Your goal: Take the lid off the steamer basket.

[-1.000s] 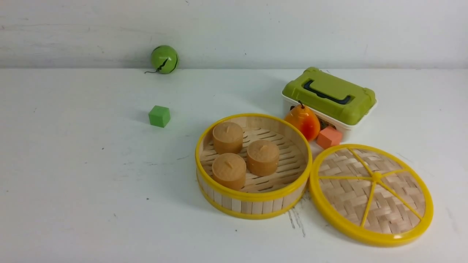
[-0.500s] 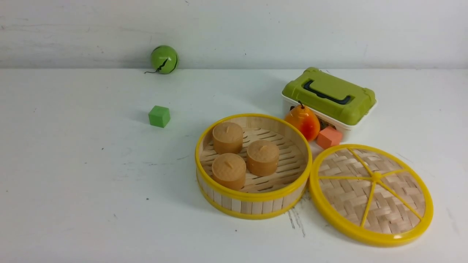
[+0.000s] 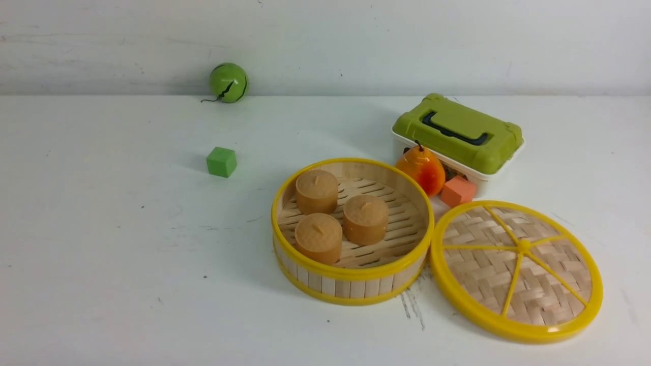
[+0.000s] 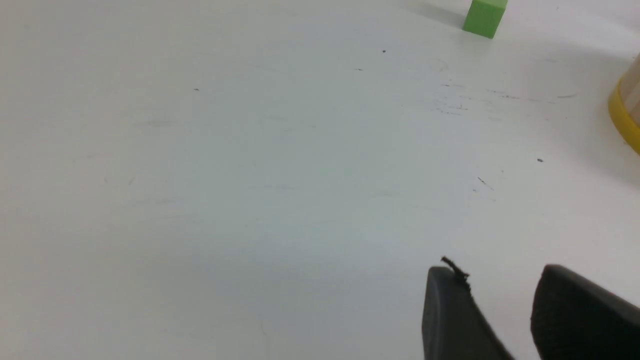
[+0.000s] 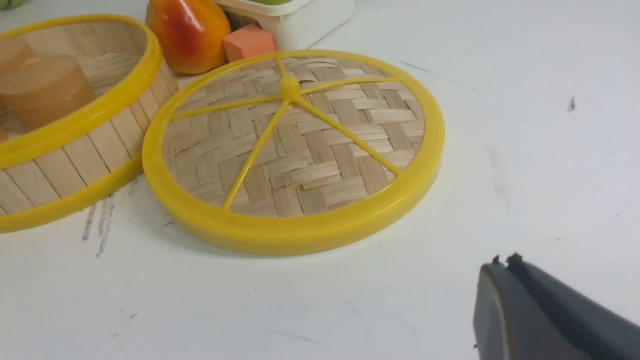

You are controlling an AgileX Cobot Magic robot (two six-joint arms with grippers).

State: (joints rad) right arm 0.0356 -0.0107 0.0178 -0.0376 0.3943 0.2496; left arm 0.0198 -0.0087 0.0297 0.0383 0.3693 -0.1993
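The steamer basket (image 3: 356, 284) stands uncovered at centre right of the table, three tan cylinders (image 3: 316, 190) on its slatted floor. The lid (image 3: 516, 269) lies flat on the table just right of the basket, its yellow rim close to the basket's wall; it also shows in the right wrist view as the lid (image 5: 295, 150) beside the basket (image 5: 75, 150). My right gripper (image 5: 505, 265) is shut and empty, over bare table apart from the lid. My left gripper (image 4: 500, 275) is open and empty, over bare table left of the basket (image 4: 625, 115). Neither arm shows in the front view.
A white box with an olive-green lid (image 3: 457, 132) stands behind the lid, with an orange pear (image 3: 422, 170) and an orange block (image 3: 457, 190) against it. A green cube (image 3: 222, 161) sits left of the basket, and a green ball (image 3: 228, 82) rests by the back wall.
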